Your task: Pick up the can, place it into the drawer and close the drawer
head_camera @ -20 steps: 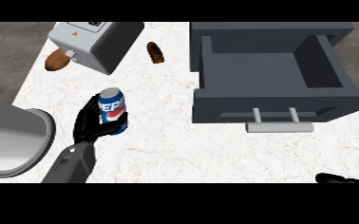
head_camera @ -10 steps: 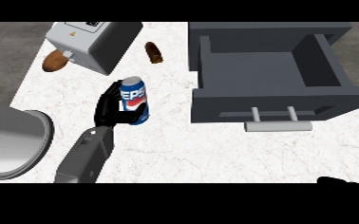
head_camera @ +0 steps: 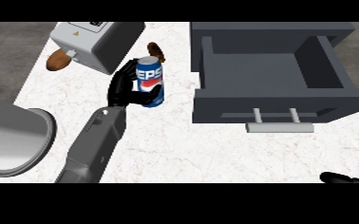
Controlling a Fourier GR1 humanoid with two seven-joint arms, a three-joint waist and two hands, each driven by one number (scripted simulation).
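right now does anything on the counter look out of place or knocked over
Nothing looks spilled or damaged. The can is upright in the left hand, and the drawer stands open. The grey box sits askew at the counter's far edge, with brown items beside it.

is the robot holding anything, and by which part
The left hand holds the blue can by its side wall, fingers curled round it. The right hand holds nothing visible.
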